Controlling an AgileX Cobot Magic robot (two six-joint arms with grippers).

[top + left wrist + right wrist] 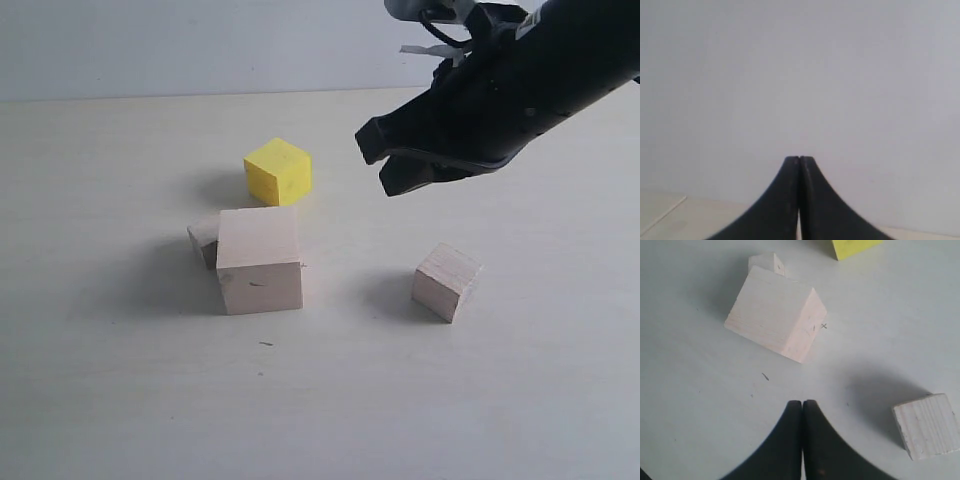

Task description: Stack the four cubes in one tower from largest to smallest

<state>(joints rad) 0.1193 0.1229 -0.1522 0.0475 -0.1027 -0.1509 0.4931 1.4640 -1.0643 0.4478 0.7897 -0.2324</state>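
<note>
Four cubes rest singly on the table [120,400]. The large wood cube [260,260] stands nearest the middle. The small wood cube [204,238] sits tight against its far left corner, partly hidden behind it; whether they touch I cannot tell. The yellow cube [278,171] lies just beyond the large wood cube, apart from it. The medium wood cube [446,281] lies well to its right.

The right hand [378,165] hangs in the air up and to the right of the large wood cube, clenched on nothing, with the medium wood cube below it. The left hand [799,159] is clenched empty too, facing a blank wall [800,75], with no cube in its view.
</note>
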